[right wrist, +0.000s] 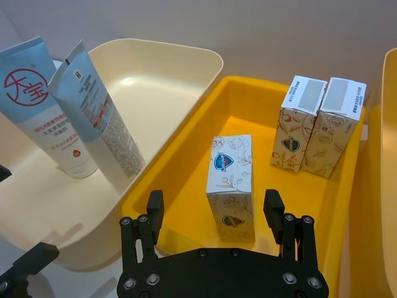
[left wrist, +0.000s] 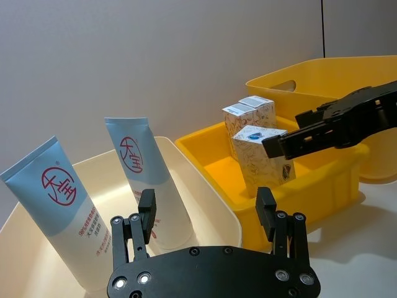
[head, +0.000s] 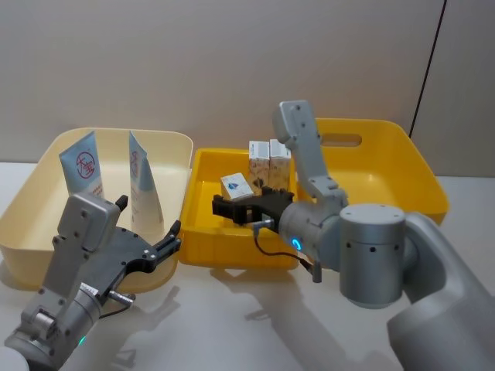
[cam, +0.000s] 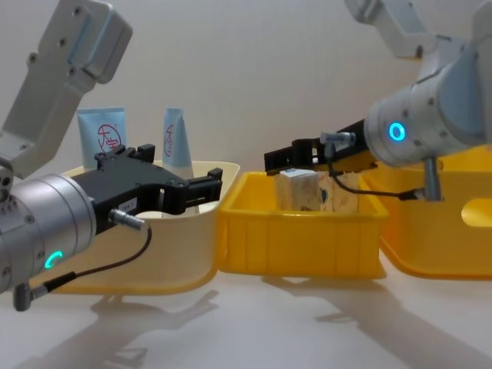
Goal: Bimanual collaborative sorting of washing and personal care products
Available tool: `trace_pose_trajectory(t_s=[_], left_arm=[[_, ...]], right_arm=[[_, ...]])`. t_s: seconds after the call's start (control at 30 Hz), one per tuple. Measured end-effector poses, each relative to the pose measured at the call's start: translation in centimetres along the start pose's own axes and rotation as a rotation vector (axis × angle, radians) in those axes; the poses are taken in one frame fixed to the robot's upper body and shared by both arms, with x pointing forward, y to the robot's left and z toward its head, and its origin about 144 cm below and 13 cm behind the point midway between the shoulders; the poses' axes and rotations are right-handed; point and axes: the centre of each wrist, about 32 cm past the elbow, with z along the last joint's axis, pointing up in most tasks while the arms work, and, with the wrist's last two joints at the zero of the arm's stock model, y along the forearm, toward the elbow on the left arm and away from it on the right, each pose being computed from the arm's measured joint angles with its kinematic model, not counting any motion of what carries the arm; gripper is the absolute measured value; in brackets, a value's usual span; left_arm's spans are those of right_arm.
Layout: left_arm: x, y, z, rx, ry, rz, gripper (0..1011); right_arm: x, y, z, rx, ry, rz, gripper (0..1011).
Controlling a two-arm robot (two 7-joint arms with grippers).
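A small yellow plastic bin [head: 232, 255] sits in the middle. Three small whitish printed cartons stand upright in it: a lone carton [head: 236, 185] near its centre and a touching pair [head: 269, 158] against its far wall. The right gripper [head: 224, 207] hangs over this bin by the lone carton, fingers spread wide, gripping nothing. Touching the bin's left side is a cream plastic bin [head: 166, 135] with two pale blue squeeze tubes [head: 83, 166] propped upright inside. The left gripper [head: 147, 216] hovers over its near wall, spread and empty. A larger yellow bin [head: 410, 170] sits behind, to the right.
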Motion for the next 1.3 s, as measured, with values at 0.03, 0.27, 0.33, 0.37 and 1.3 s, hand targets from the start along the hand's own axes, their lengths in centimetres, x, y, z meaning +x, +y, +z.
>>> trace_pose_trajectory(t_s=[0.03, 0.27, 0.33, 0.37, 1.3], left_arm=[[0.0, 0.0, 0.0, 0.000, 0.000, 0.000, 1003], [0.0, 0.0, 0.0, 0.000, 0.000, 0.000, 1003], [0.0, 0.0, 0.0, 0.000, 0.000, 0.000, 1003], [0.0, 0.0, 0.0, 0.000, 0.000, 0.000, 1004], [0.0, 0.0, 0.0, 0.000, 0.000, 0.000, 1003]], right_arm=[[-0.1, 0.1, 0.0, -0.002, -0.002, -0.004, 1002], [-0.9, 1.0, 0.4, -0.013, -0.024, -0.068, 1002], [-1.0, 1.1, 0.4, -0.014, -0.029, -0.086, 1002], [-1.1, 1.2, 0.5, -0.014, -0.033, -0.104, 1002], [-1.8, 4.0, 1.2, -0.056, -0.052, -0.217, 1001]])
